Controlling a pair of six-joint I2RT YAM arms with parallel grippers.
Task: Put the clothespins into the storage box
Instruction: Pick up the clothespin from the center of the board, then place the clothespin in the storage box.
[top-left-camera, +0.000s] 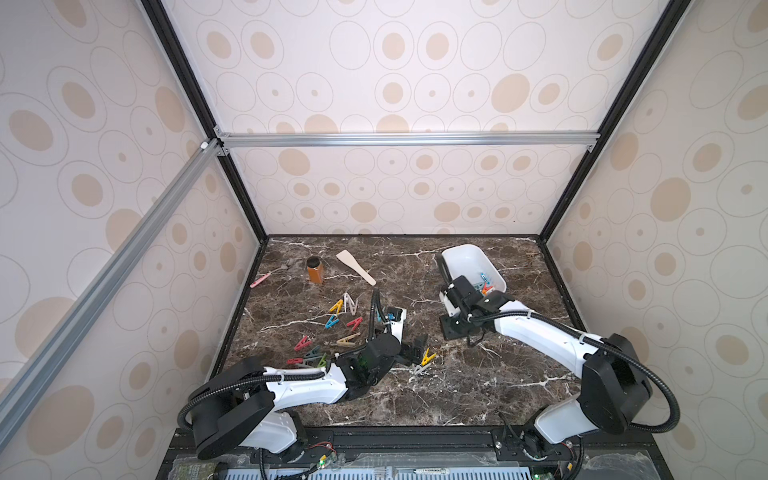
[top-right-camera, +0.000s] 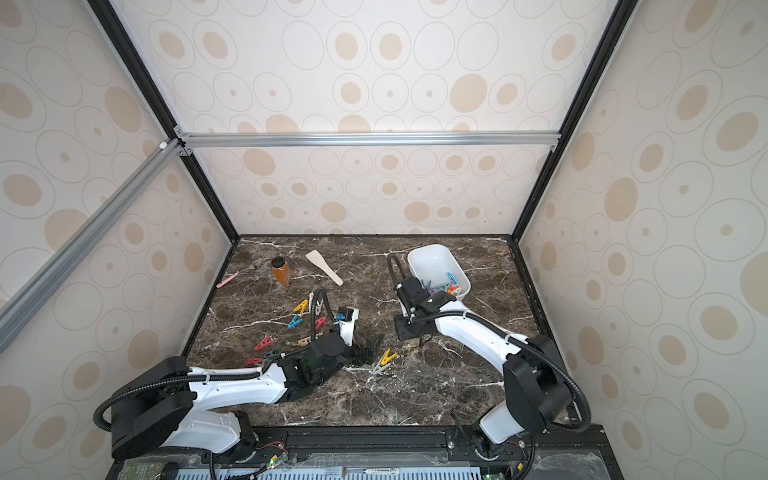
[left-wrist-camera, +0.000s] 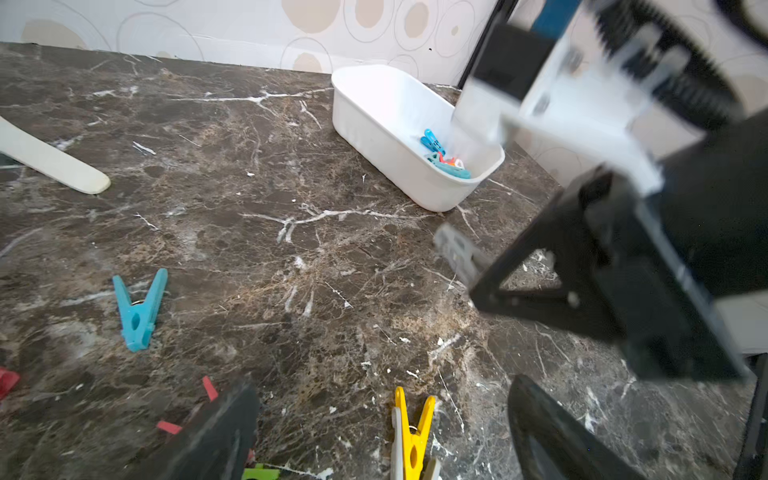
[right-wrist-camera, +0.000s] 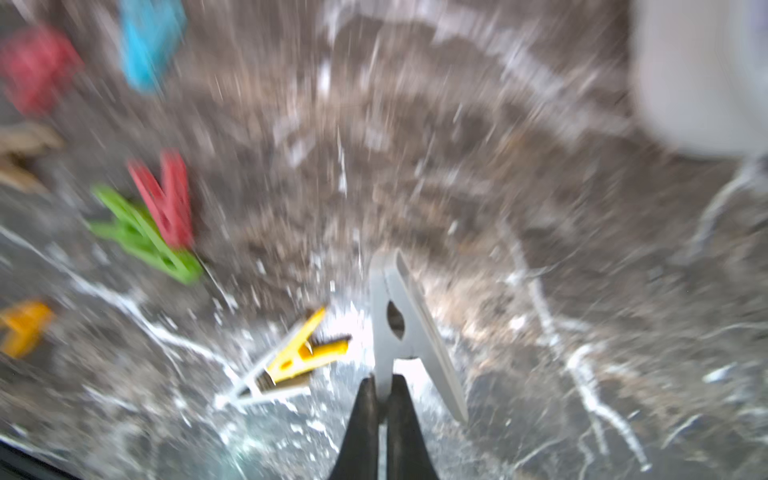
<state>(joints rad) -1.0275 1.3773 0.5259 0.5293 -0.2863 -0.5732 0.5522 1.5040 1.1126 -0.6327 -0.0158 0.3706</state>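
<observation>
"Several clothespins (top-left-camera: 336, 306) lay loose on the left half of the marble table (top-left-camera: 457, 395) at that moment, and a handful more sat inside the storage box (top-left-camera: 469, 253)."

"Where was the box?"

"It was towards the far right corner of the table, open side up. Its pegs were heaped at the end nearer your arms (blue, teal and orange were the colours I could make out)."

"And the right gripper?"

"Your right gripper (right-wrist-camera: 384, 388) was clenched on one leg of a grey clothespin (right-wrist-camera: 399, 324), with the peg's other leg sticking out free. You had it near the box's near end, beside the box rather than over it. The wrist picture was smeared, but the pinch itself read plainly."

"What about the left one?"

"Your left gripper (left-wrist-camera: 384, 390) stood wide open with nothing in it, low over the table. A yellow clothespin (left-wrist-camera: 411, 432) lay just ahead of its fingertips, with a white one tucked against it. A blue clothespin (left-wrist-camera: 139, 309) lay by itself farther off."

"Was anything else on the table?"

"You had a pale spatula (top-left-camera: 355, 267), an amber jar (top-left-camera: 315, 270) and a pink-handled tool (top-left-camera: 266, 277) along the far edge. All three were left of the box and well apart from it."
</observation>
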